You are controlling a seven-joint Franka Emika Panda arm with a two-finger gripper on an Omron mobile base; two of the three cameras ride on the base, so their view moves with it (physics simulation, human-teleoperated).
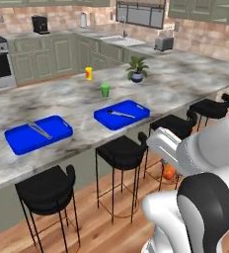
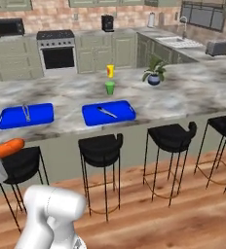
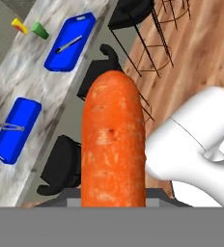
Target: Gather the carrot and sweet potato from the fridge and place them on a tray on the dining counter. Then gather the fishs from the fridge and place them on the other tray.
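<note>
The carrot [image 3: 114, 140] is held in the gripper [image 3: 115, 200], whose jaws are closed on its near end; in the hand view the bright orange root rises straight up from between the fingers and covers the middle of the picture. In the right base view the carrot [image 2: 9, 147] is seen at the left edge, lying nearly level in front of a black stool [image 2: 21, 164]. In the left base view only a small orange part [image 1: 169, 171] is visible below the white arm.

The dining counter [image 1: 62, 101] is spread across both base views, with a row of black stools along its near side. Two blue trays are set on it, well apart from each other. On the left tray [image 2: 26, 115] a pair of metal tongs [image 2: 26, 113] is laid; on the right tray [image 2: 108, 113] a slim silvery utensil [image 2: 106, 112] is laid, of a kind that cannot be told. Beyond the trays a green cup [image 2: 109, 88], a yellow bottle [image 2: 110, 71] and a potted plant [image 2: 154, 73] are stood on the marble. The carrot is kept off the counter, on the stool side, above the wooden floor [image 2: 173, 219].
</note>
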